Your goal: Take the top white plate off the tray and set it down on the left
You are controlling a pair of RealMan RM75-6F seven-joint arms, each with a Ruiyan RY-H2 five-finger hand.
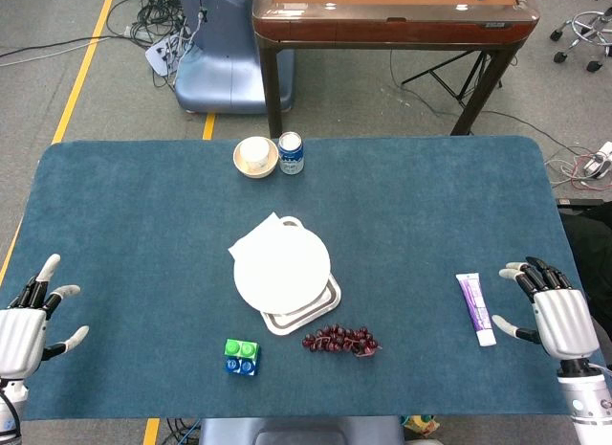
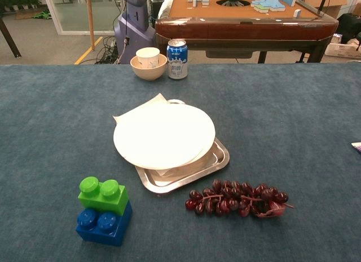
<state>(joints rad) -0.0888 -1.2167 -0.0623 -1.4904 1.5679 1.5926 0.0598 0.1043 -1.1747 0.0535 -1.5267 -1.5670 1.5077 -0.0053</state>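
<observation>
A round white plate [image 1: 281,267] [image 2: 163,134] lies on top of a silver metal tray [image 1: 316,314] [image 2: 217,158] at the middle of the blue table, hanging over the tray's left side. A white sheet [image 1: 254,237] [image 2: 138,111] pokes out from under the plate at its far left. My left hand [image 1: 33,316] hovers open at the table's near left edge, far from the plate. My right hand [image 1: 553,311] is open at the near right edge. Neither hand shows in the chest view.
A beige bowl holding a cup [image 1: 255,157] [image 2: 149,62] and a blue can [image 1: 291,152] [image 2: 177,58] stand at the back. A green and blue block [image 1: 241,357] [image 2: 104,210] and grapes [image 1: 342,341] [image 2: 237,200] lie in front of the tray. A purple tube [image 1: 475,307] lies near my right hand.
</observation>
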